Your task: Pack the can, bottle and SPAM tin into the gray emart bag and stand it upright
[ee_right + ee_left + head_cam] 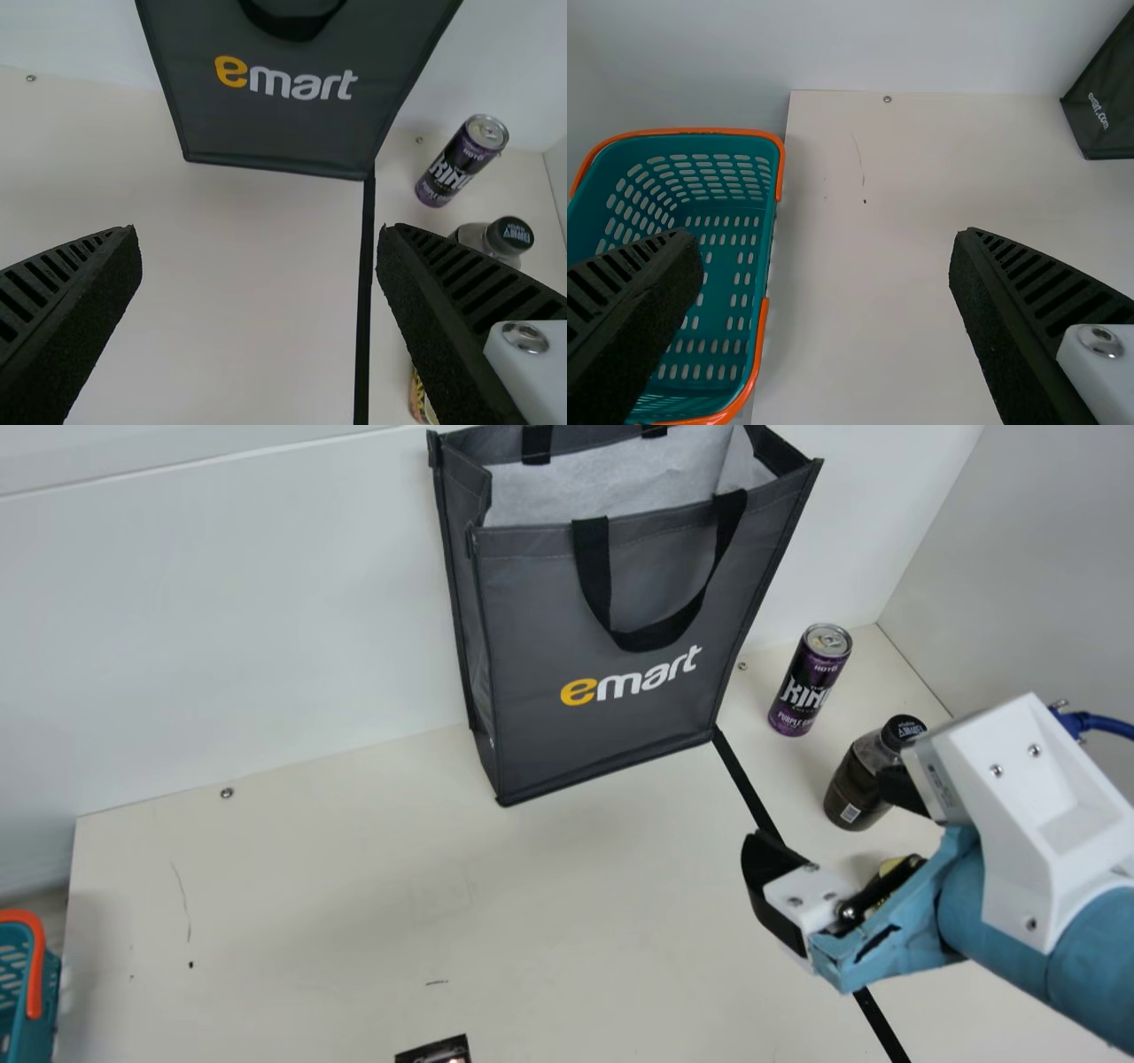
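Purple metal can (804, 682) and bottle (855, 784) are standing right of the gray bag (540, 620) on the tabletop (602, 895), tin (418, 394) sitting partly hidden — likely weighty, firm; mid-body holds are suiting can and bottle. Bag walls are probably flexing easily. Right hand (258, 232) and left hand (822, 234) are hanging open, empty.

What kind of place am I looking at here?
Probably a lab or workshop practice table for shopping-bag packing: a robot gripper hangs over a plain white-walled tabletop, near a gray emart bag, a drink can and a bottle.
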Available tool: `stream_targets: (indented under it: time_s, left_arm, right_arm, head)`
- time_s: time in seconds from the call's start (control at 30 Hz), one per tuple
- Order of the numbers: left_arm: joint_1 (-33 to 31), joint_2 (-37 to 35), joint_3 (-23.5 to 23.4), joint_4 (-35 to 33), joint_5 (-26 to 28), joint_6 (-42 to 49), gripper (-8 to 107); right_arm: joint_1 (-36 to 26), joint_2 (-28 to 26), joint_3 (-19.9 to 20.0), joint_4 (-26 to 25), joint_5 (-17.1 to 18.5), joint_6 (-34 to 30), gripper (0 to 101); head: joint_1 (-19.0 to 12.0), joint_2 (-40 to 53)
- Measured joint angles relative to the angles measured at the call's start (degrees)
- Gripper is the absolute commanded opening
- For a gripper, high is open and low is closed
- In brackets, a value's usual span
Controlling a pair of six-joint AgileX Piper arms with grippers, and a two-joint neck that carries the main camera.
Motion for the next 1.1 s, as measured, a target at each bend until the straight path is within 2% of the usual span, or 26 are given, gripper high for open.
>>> stream_targets:
  time_s: [0.5,0.8,1.1]
  left_arm:
    - [0.00,0.00,0.00,0.00,0.00,0.00,90]
    - [0.00,0.00,0.00,0.00,0.00,0.00,90]
    - [0.00,0.00,0.00,0.00,0.00,0.00,90]
  right_arm:
    - [-1.14,6.04,-8.64,2.77,0.79,-8.16,95]
    - [-3.83,10.66,-15.32,6.68,2.39,-15.65,95]
    - [-6.71,15.71,-20.17,11.65,2.54,-24.79,95]
  head:
    - [0.00,0.09]
    - [0.00,0.09]
    - [0.00,0.00]
